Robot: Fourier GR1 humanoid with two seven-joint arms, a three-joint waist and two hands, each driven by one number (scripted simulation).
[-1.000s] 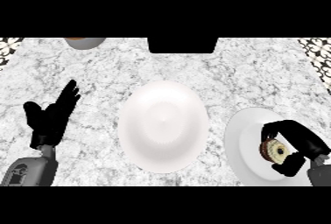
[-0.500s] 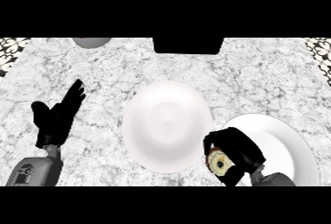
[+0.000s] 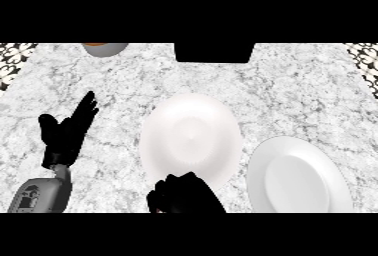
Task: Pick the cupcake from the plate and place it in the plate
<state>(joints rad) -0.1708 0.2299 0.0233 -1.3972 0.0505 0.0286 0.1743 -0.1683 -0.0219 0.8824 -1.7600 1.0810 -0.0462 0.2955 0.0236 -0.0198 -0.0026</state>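
My right hand sits at the lower edge of the head view, over the near rim of the large white middle plate. Its fingers are curled into a closed fist and they hide the cupcake, which does not show. The white plate at the right is bare. My left hand rests open at the left, fingers pointing up, apart from both plates.
A grey bowl with something orange in it stands at the counter's back left. A black block sits at the back middle. The marble counter spreads between them and the plates.
My right hand has moved left with the cupcake, off the right plate to the near rim of the middle plate. The cupcake, seen in the fingers before, is now hidden. The left hand stayed.
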